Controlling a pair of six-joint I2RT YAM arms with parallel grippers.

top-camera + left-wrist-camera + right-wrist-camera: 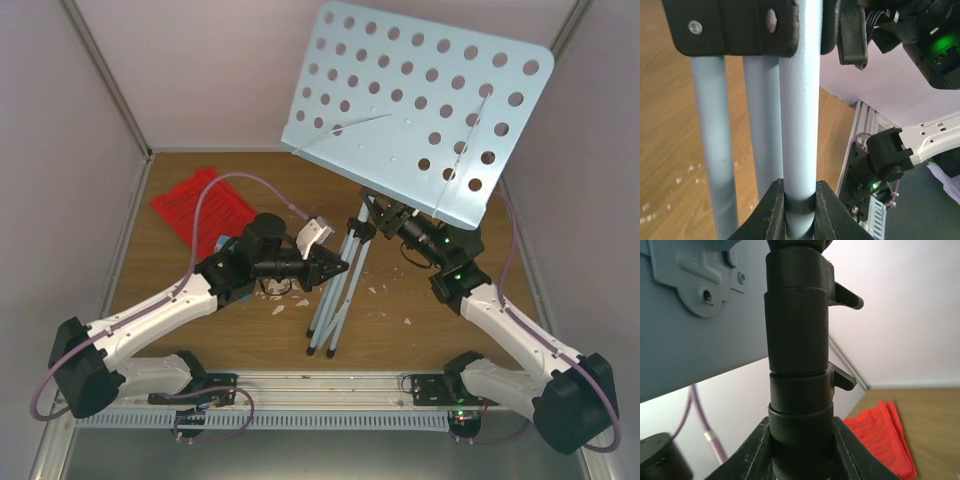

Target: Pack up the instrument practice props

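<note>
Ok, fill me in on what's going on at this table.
Both arms grip the pale-blue metal music stand with the hole-punched plate. The left gripper is shut on one of its folded tube legs; the right gripper clamps the black collar under the plate. The red sheet-music pages lie on the wooden table's far left.

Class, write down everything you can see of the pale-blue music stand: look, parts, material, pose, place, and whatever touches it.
The music stand looks like pale-blue painted metal. Its hole-punched plate, crossed by two thin wire page holders, tilts above a black stem with clamp levers. Its three tube legs are bunched together, and the feet appear to rest on the wooden table near the arms. The left gripper is shut on one leg, and the right gripper clamps the black stem.
</note>
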